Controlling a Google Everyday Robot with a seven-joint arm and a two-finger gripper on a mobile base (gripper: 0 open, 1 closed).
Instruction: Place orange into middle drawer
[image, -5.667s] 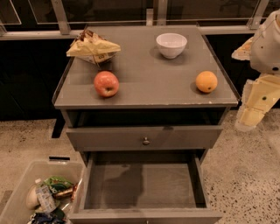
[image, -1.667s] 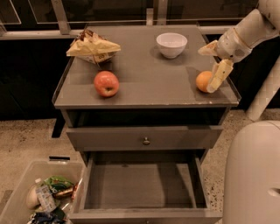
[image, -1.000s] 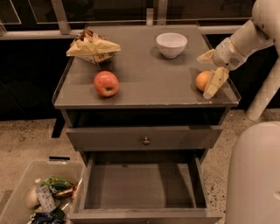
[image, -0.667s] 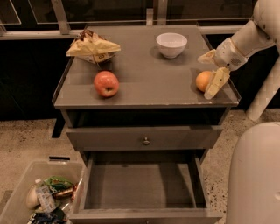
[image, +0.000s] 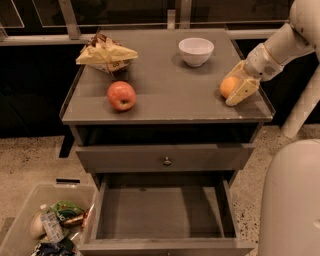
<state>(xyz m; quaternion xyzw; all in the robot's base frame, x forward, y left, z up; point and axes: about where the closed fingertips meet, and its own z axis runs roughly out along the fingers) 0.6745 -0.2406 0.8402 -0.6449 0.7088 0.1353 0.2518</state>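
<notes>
On the bench's (image: 170, 85) right edge, your pincer (image: 236, 86) is right at the orange (image: 228, 86), gripping or not, can't tell.

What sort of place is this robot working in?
Probably an office or lab test corner: a grey drawer cabinet stands on a speckled floor, with a clear plastic bin of packets beside it. The gripper is at the orange on the cabinet top.
</notes>
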